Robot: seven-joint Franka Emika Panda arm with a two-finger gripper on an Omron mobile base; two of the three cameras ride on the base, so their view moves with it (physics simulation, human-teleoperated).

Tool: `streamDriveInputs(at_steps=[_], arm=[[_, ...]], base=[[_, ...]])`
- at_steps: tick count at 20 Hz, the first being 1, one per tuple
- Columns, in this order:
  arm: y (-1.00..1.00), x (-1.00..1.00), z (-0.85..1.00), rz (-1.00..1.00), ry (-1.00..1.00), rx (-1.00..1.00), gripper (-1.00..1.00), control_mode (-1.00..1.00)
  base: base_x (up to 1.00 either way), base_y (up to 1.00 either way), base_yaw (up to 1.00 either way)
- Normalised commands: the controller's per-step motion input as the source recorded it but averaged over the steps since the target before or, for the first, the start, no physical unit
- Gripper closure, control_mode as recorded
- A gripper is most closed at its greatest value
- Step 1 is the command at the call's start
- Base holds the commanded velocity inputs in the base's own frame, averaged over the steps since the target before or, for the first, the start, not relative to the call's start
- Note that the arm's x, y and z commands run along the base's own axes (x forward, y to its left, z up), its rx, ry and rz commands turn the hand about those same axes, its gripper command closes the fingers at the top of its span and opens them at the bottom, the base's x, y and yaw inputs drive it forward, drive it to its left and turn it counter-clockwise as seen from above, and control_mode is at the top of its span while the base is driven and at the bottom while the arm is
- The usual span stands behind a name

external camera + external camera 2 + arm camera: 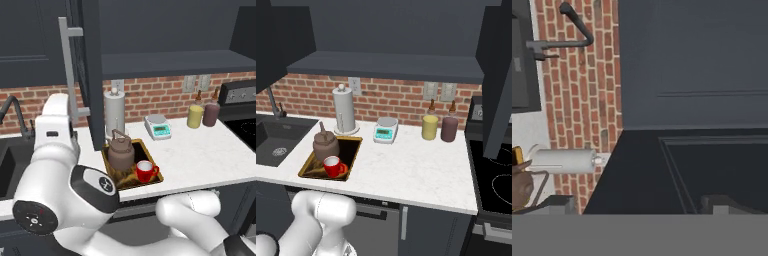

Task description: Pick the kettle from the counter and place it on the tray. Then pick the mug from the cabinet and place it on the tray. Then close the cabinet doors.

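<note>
Dark navy panel and a long silver bar handle (69, 70) are what matter now: the kettle (120, 151) and the red mug (145, 171) both sit on the tray (145, 153) on the desk (200, 155), the kettle at the back left and the mug just in front of it to the right, so by the look of it the doors are all that is left. On the left, the left cabinet door (92, 60) stands swung out toward the robot, nearly edge-on in the left base view, its long axis and its handle upright, the free edge pointing out over the tray. In the hand view, rolled on its side, the gripper (639, 204) has its fingers well apart with nothing between them, close to the door's panelled face (712, 165). To do this well, the arm should press flat on the panel near the handle side, far from the hinge, and sweep along the door's arc rather than straight in, keeping above the kettle's wire handle and the paper towel roll (114, 111). Across to the right, the right cabinet door (498, 75) also hangs open, upright and edge-on in the right base view, above the stove (493, 175); that one looks to be waiting its turn.
</note>
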Motion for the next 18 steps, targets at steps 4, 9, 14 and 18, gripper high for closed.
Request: streamDriveInputs(at_steps=[4, 9, 14, 18], arm=[[-0.29, 0.15, 0.05, -0.01, -0.02, 0.00, -1.00, -1.00], [-0.36, 0.00, 0.11, -0.03, -0.01, 0.01, -1.00, -1.00], [-0.55, 0.13, 0.04, -0.02, -0.01, 0.00, -1.00, -1.00], [-0.56, 0.21, 0.02, -0.01, 0.00, 0.00, -1.00, -1.00]], base=[[0.00, 0.00, 0.00], [0.00, 0.00, 0.00], [0.00, 0.00, 0.00], [0.00, 0.00, 0.00]])
